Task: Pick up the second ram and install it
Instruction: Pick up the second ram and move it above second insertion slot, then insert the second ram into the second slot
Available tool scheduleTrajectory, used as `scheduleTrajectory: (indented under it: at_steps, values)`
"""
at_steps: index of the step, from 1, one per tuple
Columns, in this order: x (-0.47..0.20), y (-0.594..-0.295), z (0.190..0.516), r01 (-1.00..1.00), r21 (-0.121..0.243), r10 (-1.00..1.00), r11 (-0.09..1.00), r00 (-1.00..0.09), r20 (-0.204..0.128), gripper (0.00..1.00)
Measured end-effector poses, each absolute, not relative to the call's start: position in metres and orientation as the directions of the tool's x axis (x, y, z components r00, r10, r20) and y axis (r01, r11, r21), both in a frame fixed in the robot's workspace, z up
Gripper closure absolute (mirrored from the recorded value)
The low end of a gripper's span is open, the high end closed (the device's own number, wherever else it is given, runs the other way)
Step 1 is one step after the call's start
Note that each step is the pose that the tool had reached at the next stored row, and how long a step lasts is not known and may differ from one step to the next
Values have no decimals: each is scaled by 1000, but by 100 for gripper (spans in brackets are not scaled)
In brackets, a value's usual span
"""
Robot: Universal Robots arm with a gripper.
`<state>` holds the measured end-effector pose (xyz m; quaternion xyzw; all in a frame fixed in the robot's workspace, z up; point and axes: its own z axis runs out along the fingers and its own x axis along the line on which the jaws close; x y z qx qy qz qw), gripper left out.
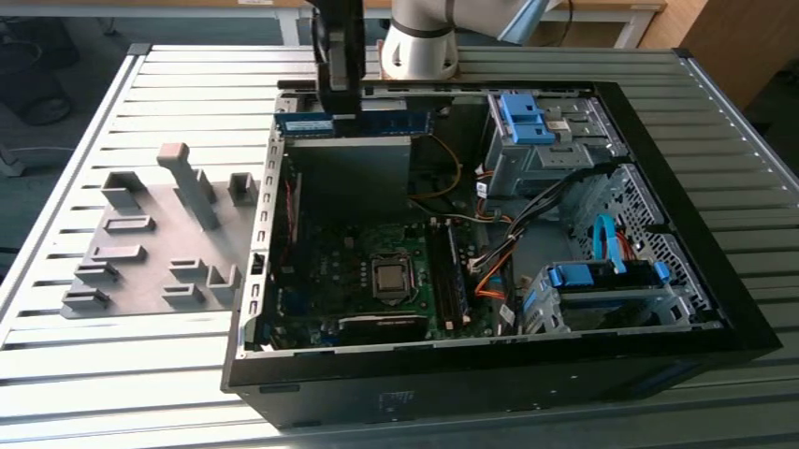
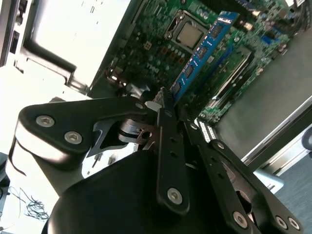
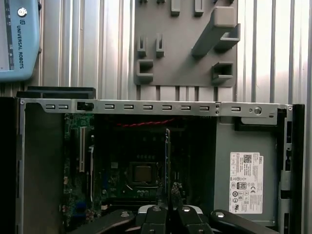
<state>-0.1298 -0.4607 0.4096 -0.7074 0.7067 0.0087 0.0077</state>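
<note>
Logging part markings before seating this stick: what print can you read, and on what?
On the second ram: pale label, blurred, unreadable.
On the grey inner panel: white sticker, too small to read.
On the pale blue housing: a maker's name, not quoted.

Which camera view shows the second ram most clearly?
The second wrist view: it shows the flat face of the second ram, blue with black chips, held by the pincer. The exterior view shows its long side; the first wrist view, its thin edge.
</note>
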Motion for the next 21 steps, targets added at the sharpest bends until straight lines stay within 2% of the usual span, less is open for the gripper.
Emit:
scheduleTrajectory:
  at_steps: [21]
  values:
    - [-109,-461,410,-1000,1,-1000,-1,1,-23,86]
